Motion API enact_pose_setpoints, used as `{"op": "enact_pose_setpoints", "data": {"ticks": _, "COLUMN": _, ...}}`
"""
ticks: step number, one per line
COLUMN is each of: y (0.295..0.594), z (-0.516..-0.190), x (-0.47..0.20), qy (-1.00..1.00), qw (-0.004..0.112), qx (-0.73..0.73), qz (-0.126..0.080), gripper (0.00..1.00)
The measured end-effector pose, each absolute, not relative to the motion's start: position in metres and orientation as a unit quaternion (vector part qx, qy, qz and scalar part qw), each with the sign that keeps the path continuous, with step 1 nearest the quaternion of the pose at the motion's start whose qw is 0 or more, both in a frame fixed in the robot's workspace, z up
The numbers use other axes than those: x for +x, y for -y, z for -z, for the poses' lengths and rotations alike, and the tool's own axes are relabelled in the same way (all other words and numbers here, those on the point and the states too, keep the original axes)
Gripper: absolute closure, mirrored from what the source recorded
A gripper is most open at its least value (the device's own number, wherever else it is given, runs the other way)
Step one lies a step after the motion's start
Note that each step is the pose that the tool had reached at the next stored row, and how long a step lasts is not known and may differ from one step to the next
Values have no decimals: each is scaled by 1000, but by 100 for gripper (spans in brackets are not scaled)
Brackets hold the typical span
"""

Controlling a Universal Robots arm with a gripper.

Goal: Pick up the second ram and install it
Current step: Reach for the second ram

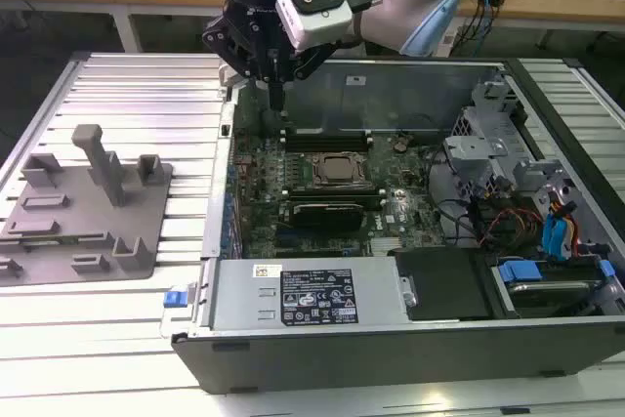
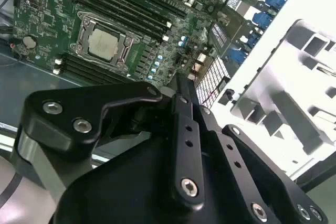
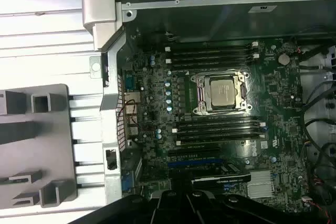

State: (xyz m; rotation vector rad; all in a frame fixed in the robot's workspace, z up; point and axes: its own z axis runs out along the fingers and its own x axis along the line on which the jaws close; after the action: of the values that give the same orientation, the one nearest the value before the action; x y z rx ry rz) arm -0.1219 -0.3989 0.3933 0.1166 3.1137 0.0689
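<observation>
The second ram could not be located with certainty. In the first wrist view the memory slots [image 3: 210, 56] on either side of the processor [image 3: 222, 92] read as long dark bars with white end clips, and whether a stick sat in any of them could not be told.

The gripper [image 1: 277, 97] hung above the open computer case [image 1: 391, 349], at its far corner toward the exterior view's left. Its tip pointed down over the motherboard [image 1: 264, 192], just beside the end of the far bank of slots. The fingers were drawn together into one narrow tip. Whether anything was pinched between them could not be made out.

The processor sat silver-capped in its socket at the middle of the board, between the two banks of slots.

The grey tray [image 1: 146, 231] lay on the ribbed metal table [image 1: 127, 339] outside the case, at the exterior view's left, well apart from the gripper, with its pegs upright.

Inside the case, a labelled metal box [image 1: 312, 295] ran along the near wall, and blue connectors [image 1: 555, 236] sat at the end toward the exterior view's right.
</observation>
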Motion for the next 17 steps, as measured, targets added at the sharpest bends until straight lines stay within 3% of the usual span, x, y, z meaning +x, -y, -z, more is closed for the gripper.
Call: {"op": "enact_pose_setpoints", "data": {"ticks": 17, "y": 399, "z": -393, "x": -156, "qy": -999, "qw": 13, "qx": 37, "qz": -22, "gripper": 92}}
